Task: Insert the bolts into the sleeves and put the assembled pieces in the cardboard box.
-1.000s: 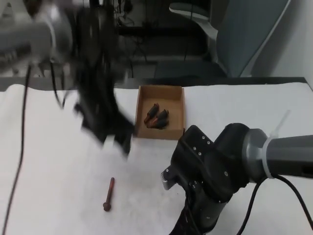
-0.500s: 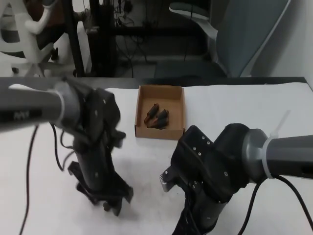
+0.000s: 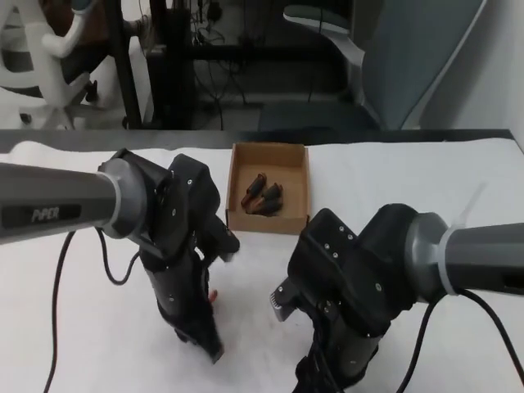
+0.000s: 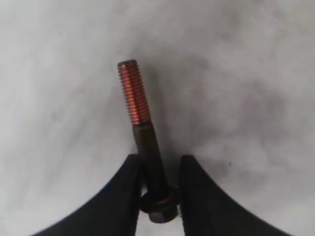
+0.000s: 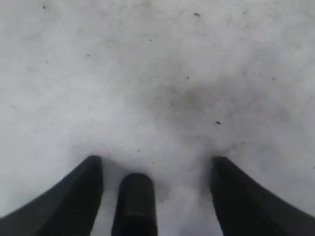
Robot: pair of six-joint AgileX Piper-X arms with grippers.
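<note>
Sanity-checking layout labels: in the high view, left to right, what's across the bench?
left arm → cardboard box → right arm

Light: even, from overhead; the white bench cover (image 3: 409, 172) is bright.
Background: room behind the bench is dim.
Shadows: soft; a faint grey band beside the bolt (image 4: 140, 128); a diffuse grey patch on the cover in the right wrist view.
Sheen: dull highlight along the left arm (image 3: 49, 196).
</note>
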